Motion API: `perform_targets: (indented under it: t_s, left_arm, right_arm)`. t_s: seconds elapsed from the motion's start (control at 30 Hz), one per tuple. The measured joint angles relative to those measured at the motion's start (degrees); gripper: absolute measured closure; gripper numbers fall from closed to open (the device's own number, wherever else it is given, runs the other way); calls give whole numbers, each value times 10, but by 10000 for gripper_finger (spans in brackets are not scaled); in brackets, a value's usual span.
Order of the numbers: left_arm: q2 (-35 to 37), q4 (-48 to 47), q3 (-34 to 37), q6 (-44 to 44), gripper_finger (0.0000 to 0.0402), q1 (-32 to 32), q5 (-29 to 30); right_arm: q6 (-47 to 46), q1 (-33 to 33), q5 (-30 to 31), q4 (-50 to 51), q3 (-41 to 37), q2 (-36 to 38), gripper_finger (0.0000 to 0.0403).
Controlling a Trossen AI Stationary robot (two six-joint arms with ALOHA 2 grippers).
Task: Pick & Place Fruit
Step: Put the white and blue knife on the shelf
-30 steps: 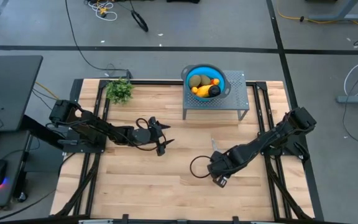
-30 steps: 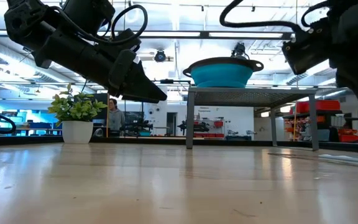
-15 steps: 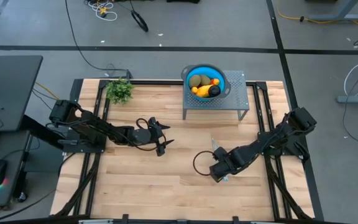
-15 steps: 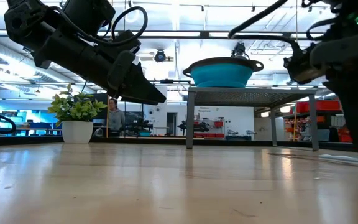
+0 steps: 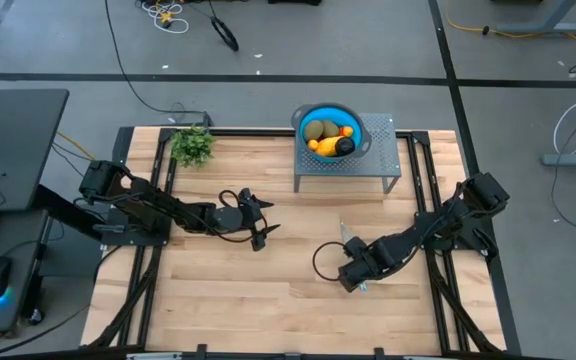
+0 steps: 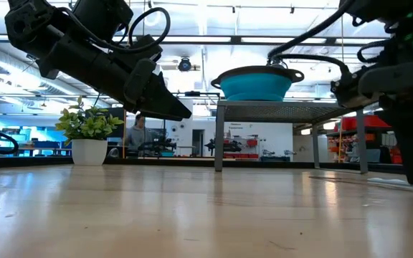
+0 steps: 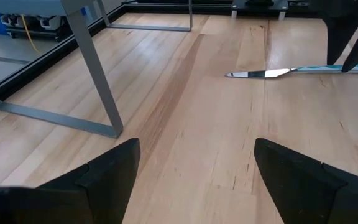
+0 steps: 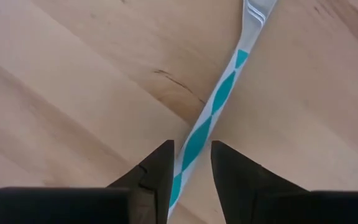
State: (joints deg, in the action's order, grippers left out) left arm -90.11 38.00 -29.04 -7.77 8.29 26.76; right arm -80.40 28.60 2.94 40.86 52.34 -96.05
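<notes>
High view — fruit well beyond right pincer

One blue bowl sits on one grey metal stand, and in it the high view lets me count two olive-brown kiwi-like ovals, one yellow-orange oblong fruit, one small orange-red bit and one dark piece (any smaller bits are too tiny to tally). The tabletop carries one potted plant and one utensil with a teal-and-white diamond handle. Two robot arms; one person far behind
</notes>
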Motion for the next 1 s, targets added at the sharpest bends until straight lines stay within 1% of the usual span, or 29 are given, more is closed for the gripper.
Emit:
perform_targets:
  t_s: [0.1,0.4,0.5,0.77,1.0]
  left_arm:
    - [0,0,0,0,77,0,0]
    - [0,0,0,0,77,0,0]
    - [0,0,0,0,77,0,0]
    - [0,-1,0,0,77,0,0]
    - [0,-5,0,0,77,0,0]
  right_arm:
    - [-6,0,4,-13,-8,0,286]
    - [-17,-1,16,-12,-22,1,289]
    - [-18,-1,17,-12,-27,2,299]
    - [-17,-2,16,-8,-30,2,349]
    - [-10,-2,21,-6,-30,1,356]
